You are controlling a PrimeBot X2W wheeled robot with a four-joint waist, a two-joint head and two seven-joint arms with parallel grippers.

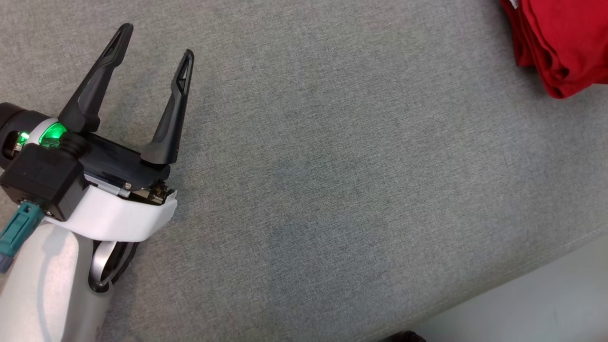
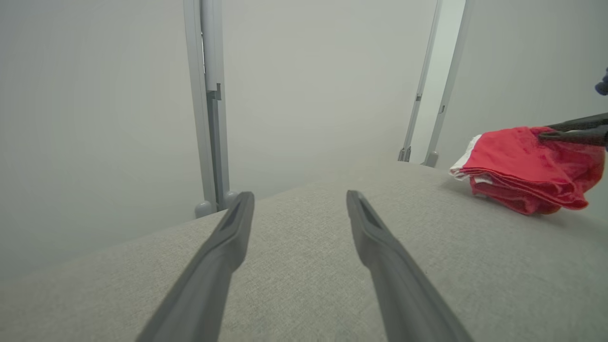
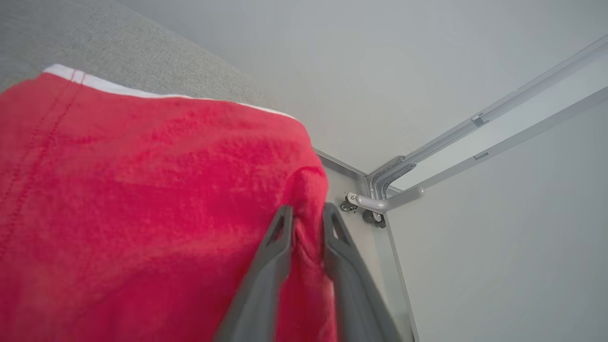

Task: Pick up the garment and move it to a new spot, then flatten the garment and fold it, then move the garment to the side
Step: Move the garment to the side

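At lower left, black jaws are tapering to slotted tips; a green light (image 1: 53, 133) is glowing beside a white collar (image 1: 118, 216), teal plug (image 1: 16, 232) and pale forearm (image 1: 42, 285).

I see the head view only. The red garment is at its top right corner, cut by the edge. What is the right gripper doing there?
Observer: In the right wrist view, a ridge of the red garment stands between the right gripper's two fingers.
Operator: Is the cloth pinched?
Observer: Cannot tell; the jaws stand narrow, cloth between them.
Operator: Is it folded?
Observer: The left wrist view shows stacked layers on the grey surface, a white edge at one side.
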